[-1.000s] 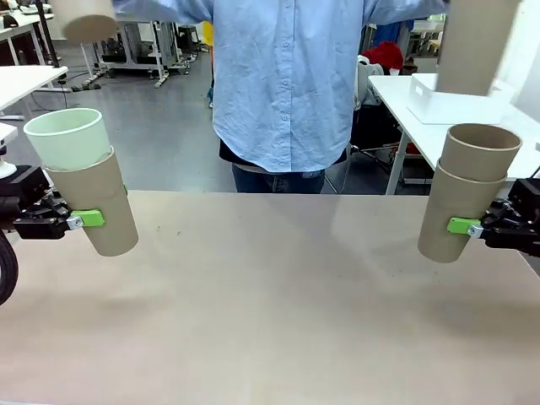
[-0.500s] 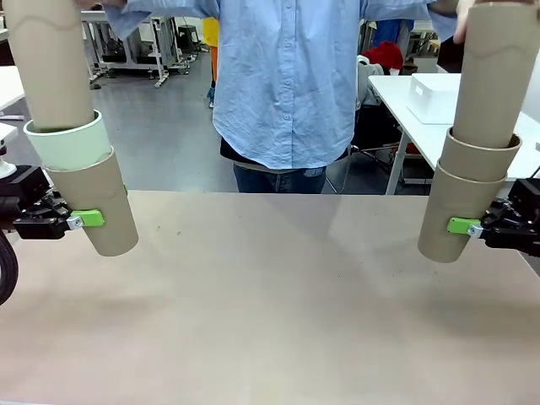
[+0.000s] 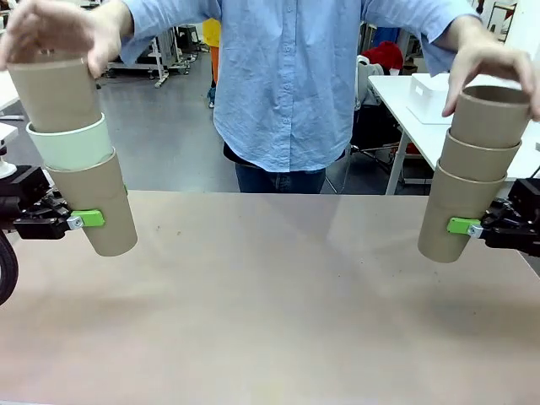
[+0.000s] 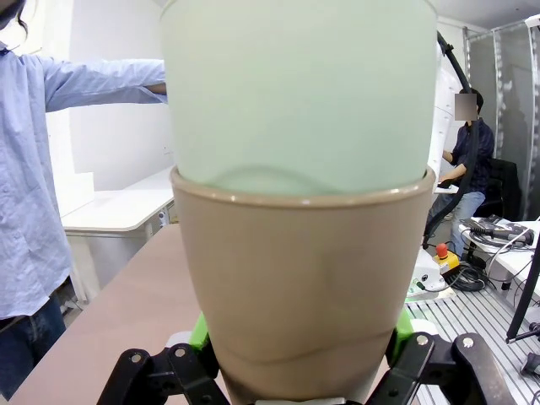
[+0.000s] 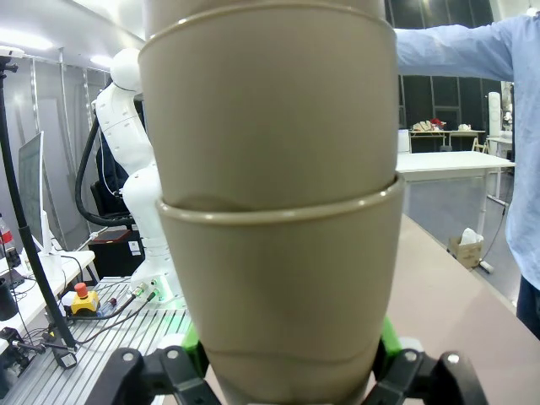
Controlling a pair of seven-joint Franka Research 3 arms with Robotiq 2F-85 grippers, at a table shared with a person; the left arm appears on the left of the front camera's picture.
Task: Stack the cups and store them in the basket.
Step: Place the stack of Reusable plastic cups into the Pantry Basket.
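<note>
At the left of the front view my left gripper [image 3: 84, 219] is shut on a tan cup [image 3: 97, 202] held above the table. A mint green cup [image 3: 72, 143] is nested in it, and a person's hand [image 3: 55, 29] presses another tan cup [image 3: 55, 93] into the green one. At the right my right gripper [image 3: 460, 226] is shut on a tan cup [image 3: 451, 211] with a second tan cup [image 3: 477, 156] nested inside. The person's other hand [image 3: 489, 63] sets a third tan cup [image 3: 494, 114] on top. The left wrist view shows the green cup [image 4: 295, 93] in the tan cup [image 4: 304, 278]; the right wrist view shows nested tan cups [image 5: 278, 253]. The basket is out of view.
The brown table [image 3: 270, 304] lies below both stacks. The person in a blue shirt [image 3: 287, 84] stands at the far edge with both arms spread. A white table [image 3: 422, 105] carrying a white box [image 3: 434, 97] stands behind at the right.
The person has pushed a tan cup down into each held stack, and both now sit much deeper. Neither gripper has moved.
</note>
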